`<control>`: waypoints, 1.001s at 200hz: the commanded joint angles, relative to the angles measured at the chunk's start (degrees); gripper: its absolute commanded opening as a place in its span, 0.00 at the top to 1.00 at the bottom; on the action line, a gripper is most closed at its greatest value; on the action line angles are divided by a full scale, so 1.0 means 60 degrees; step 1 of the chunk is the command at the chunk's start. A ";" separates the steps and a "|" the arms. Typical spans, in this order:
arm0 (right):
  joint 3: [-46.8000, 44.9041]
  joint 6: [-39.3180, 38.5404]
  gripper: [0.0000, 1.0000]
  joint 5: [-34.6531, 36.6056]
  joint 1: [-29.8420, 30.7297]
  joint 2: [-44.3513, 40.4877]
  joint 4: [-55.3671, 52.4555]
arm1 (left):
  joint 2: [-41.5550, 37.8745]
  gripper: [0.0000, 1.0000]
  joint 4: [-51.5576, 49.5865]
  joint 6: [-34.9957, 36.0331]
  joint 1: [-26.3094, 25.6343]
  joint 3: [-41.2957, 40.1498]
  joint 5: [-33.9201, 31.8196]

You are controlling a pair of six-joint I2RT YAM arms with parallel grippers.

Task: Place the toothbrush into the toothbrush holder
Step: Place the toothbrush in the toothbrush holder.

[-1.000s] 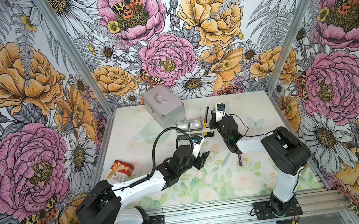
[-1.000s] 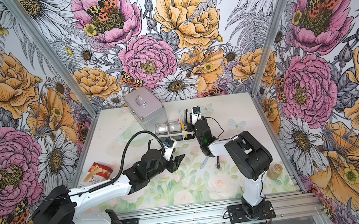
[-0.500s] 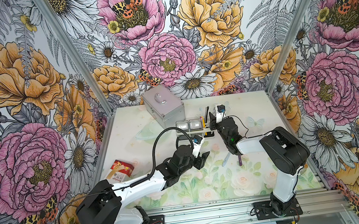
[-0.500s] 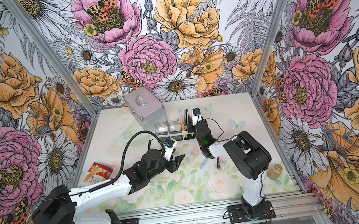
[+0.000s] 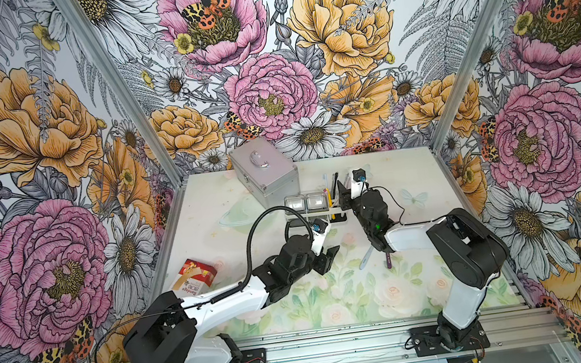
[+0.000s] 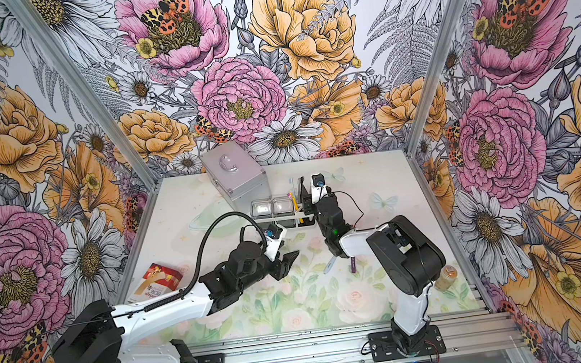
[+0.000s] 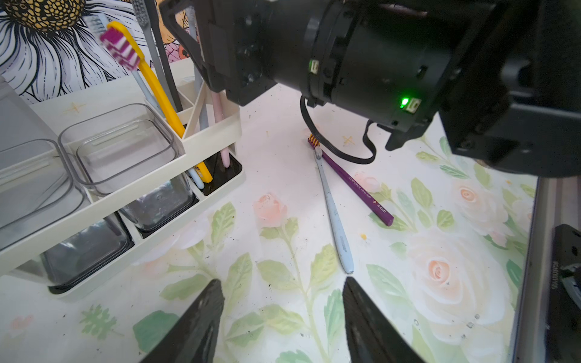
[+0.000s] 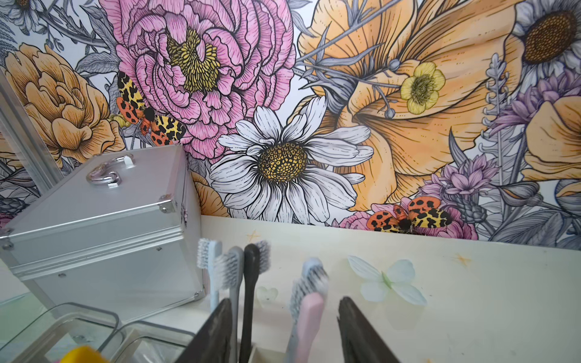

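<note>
The white toothbrush holder (image 5: 309,215) (image 7: 141,191) stands in front of the silver case. Its end compartment holds several upright brushes, among them a yellow one (image 7: 157,91) and a pink toothbrush (image 8: 309,317) (image 7: 224,151). My right gripper (image 8: 284,300) (image 5: 342,193) hangs open over that compartment. The pink toothbrush stands between its jaws with a gap on each side. My left gripper (image 7: 283,280) (image 5: 328,258) is open and empty, well above the mat, just short of the handle end of a pale blue toothbrush (image 7: 333,213) (image 5: 365,258).
A purple toothbrush (image 7: 355,185) lies crossed under the pale blue one, below the right arm. The silver case (image 5: 265,172) sits at the back. Two clear square cups (image 7: 119,151) fill the holder's other compartments. A bandage box (image 5: 195,275) lies at the left, a small jar (image 6: 446,278) at the right.
My right gripper's jaws have parted and let go of the pink toothbrush, which now stands in the holder. The left arm has not moved.
</note>
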 commanded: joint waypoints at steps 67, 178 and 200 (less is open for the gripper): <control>-0.0225 -0.0449 0.39 0.0158 0.0106 -0.1194 -0.0157 | 0.0458 0.38 0.0076 -0.0133 0.0035 0.0232 0.0272; -0.0590 0.0004 0.39 0.1609 0.0153 -0.3558 -0.2639 | 0.1827 0.38 -0.0797 0.0392 -0.0765 0.1575 -0.0737; -0.0709 0.0452 0.39 0.2270 0.0141 -0.4322 -0.4114 | 0.2120 0.38 -0.1292 0.0328 -0.0993 0.2139 -0.0860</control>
